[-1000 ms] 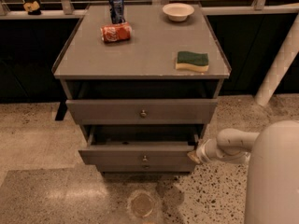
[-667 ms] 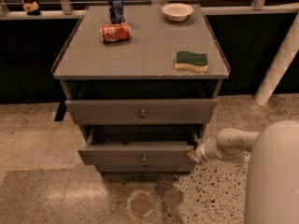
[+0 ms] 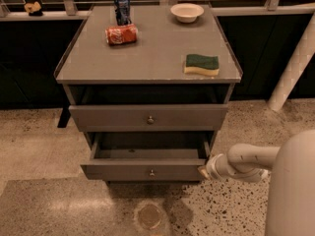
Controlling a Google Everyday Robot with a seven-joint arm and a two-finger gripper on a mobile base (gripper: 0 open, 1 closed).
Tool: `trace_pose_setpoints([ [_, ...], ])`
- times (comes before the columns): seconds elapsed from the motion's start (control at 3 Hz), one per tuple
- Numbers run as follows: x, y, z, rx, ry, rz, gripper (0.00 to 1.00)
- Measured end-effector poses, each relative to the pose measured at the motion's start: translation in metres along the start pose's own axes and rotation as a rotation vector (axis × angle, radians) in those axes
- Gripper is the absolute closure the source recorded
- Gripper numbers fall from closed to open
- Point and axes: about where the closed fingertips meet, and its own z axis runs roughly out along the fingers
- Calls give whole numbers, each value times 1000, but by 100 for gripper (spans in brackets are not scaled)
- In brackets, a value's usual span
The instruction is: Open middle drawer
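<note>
1. The gripper (image 3: 203, 171) sat low at the right end of the middle drawer's front panel, at the end of the pale arm (image 3: 246, 160) that reached in from the lower right. It was pressed against the panel's corner. Whether it was clenched on the edge or released could not be told.
2. Compared with a second earlier, the gripper and that panel appeared to have come a little nearer the camera together, while the cabinet (image 3: 147, 58) and the upper drawer (image 3: 118, 118) had not shifted. I judged this to be the last stretch of a pull.
3. For the task, that meant the drawer looked largely open. Its plain grey floor showed behind the front panel, and little travel seemed to remain.
4. The middle drawer (image 3: 123, 172) stood pulled well out from the cabinet, below the upper drawer and forward of it. Its small round knob (image 3: 151, 172) sat at the panel's centre, to the gripper's left and apart from it, so the knob itself was not held.
5. Farther out, the cabinet top carried a green and yellow sponge (image 3: 202, 64), a white bowl (image 3: 187, 12), an upright can (image 3: 121, 8) and a red can (image 3: 121, 34) on its side.
</note>
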Motion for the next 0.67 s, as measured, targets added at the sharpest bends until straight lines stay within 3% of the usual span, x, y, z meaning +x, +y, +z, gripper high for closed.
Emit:
trace_pose_setpoints([
  [0.33,-5,4,-37,64,-53,113,100],
  [0.67,5,14,-68,136,-78,73,100],
])
